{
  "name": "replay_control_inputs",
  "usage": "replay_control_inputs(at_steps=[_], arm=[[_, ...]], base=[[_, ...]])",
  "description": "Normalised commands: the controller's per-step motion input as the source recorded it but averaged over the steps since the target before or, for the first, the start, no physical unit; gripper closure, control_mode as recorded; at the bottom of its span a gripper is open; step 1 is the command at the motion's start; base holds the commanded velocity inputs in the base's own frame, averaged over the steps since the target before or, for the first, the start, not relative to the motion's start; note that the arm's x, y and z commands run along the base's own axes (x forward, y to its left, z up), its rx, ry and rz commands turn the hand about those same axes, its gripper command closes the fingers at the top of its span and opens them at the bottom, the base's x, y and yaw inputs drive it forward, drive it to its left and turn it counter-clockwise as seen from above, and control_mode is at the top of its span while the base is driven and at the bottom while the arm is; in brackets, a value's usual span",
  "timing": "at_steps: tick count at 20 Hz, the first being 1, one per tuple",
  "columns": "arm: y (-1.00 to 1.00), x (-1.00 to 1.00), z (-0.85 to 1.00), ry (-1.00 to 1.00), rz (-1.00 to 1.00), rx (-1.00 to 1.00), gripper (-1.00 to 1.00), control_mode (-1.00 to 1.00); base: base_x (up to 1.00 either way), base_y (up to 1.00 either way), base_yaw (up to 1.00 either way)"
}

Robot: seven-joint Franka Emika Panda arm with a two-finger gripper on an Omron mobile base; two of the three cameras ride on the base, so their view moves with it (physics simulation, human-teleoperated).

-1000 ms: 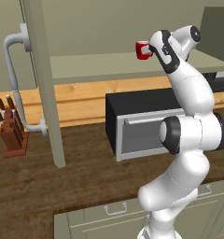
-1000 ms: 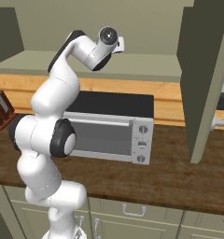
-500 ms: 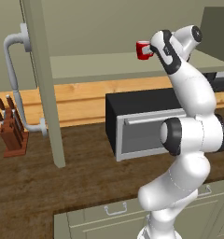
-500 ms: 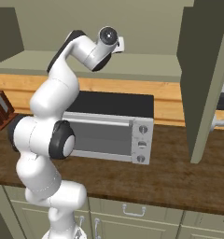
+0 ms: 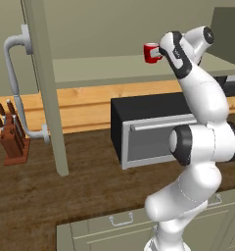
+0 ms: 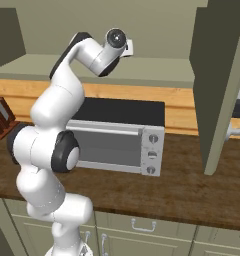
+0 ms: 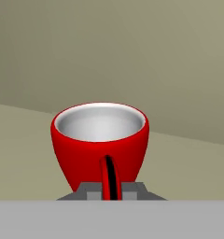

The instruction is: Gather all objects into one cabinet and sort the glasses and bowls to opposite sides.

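Observation:
A glossy red mug (image 5: 151,52) with a white inside stands upright at the pale green shelf (image 5: 100,69) of the open olive-green cabinet. My gripper (image 5: 161,51) reaches in from the right and is shut on the mug. In the hand view the red mug (image 7: 100,139) sits close in front, its thin handle pinched between my fingertips (image 7: 91,192) at the gripper (image 7: 109,192). Whether the mug's base touches the shelf I cannot tell. The bowl is out of view.
The cabinet's left door (image 5: 43,83) hangs open with a curved grey bar handle (image 5: 14,83); the right door (image 6: 217,85) is open too. Below the shelf a black toaster oven (image 6: 117,135) stands on the wooden counter (image 5: 51,191). A knife block (image 5: 11,139) stands at the far left.
The fingers have closed onto the mug's handle. Arm and mug stay in nearly the same place.

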Motion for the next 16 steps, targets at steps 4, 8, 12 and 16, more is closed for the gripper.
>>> replay_control_inputs(at_steps=[4, 8, 12, 16], arm=[[0.00, -0.63, 0.11, 0.00, 0.00, 0.00, 1.00, -1.00], [0.00, -0.72, 0.28, -0.04, -0.02, 0.01, 1.00, -1.00], [0.02, -0.75, 0.17, -0.01, 0.00, 0.01, 1.00, -1.00], [0.00, -1.00, 0.30, 0.00, -0.05, 0.08, 1.00, -1.00]], base=[[0.00, 0.00, 0.00], [0.00, 0.00, 0.00], [0.00, 0.00, 0.00], [0.00, 0.00, 0.00]])
